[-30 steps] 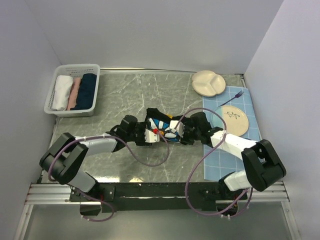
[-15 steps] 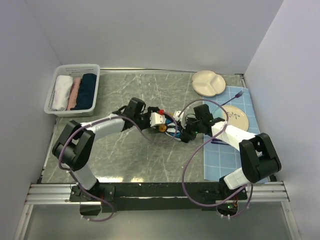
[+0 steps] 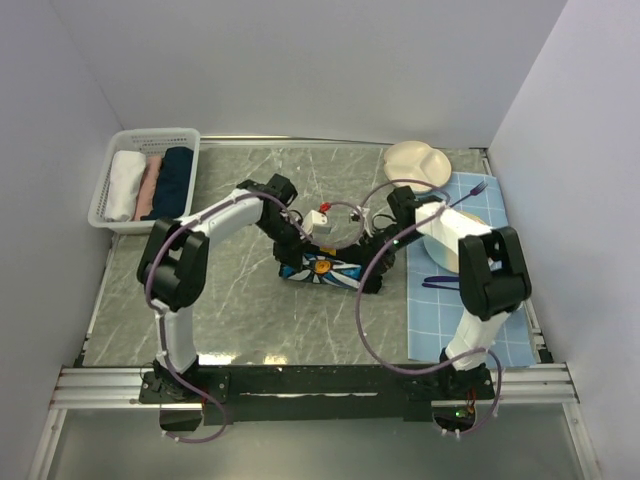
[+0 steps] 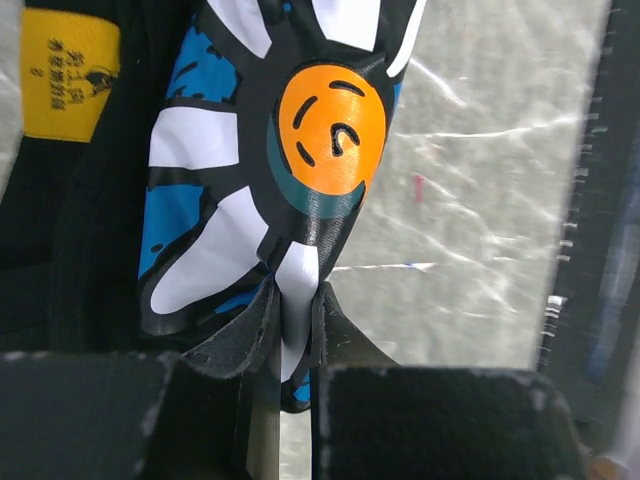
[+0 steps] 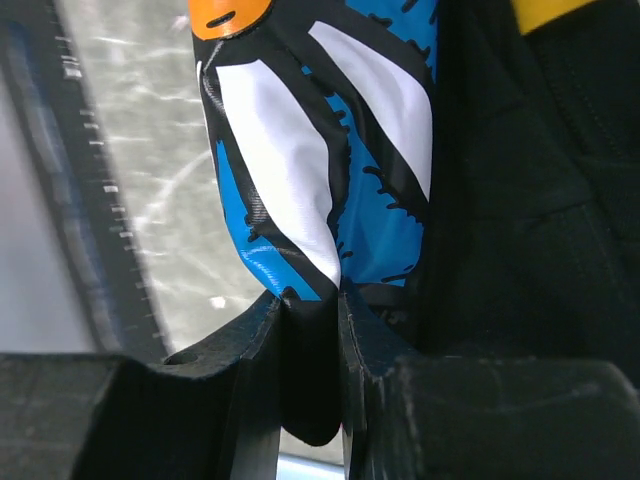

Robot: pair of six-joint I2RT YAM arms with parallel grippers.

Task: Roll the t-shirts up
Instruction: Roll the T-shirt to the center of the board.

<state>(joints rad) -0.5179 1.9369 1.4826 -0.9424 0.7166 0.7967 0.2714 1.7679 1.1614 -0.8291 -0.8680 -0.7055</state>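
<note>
The black t-shirt [image 3: 322, 268] with a white, blue and orange flower print hangs bunched between my two grippers above the middle of the table. My left gripper [image 3: 298, 240] is shut on a fold of the print [image 4: 300, 300]. The print's orange centre [image 4: 332, 115] and the yellow tag [image 4: 70, 75] show beyond the gripper [image 4: 297, 320]. My right gripper [image 3: 376, 255] is shut on the shirt's other end, with black and blue cloth [image 5: 300, 200] pinched in the gripper [image 5: 312, 310]. Rolled white [image 3: 125, 185], pink [image 3: 150, 185] and navy [image 3: 175, 183] t-shirts lie in the basket.
The white basket [image 3: 160, 133] stands at the back left. A light-blue gridded mat [image 3: 470, 310] lies on the right under a round plate [image 3: 475, 250] and a purple fork [image 3: 468, 193]. A cream divided plate [image 3: 415, 165] sits behind it. Walls close in on both sides.
Both arms have swung away from the near edge toward the back. The left gripper closed on the black t-shirt. The shirt now hangs bunched between the two grippers.
</note>
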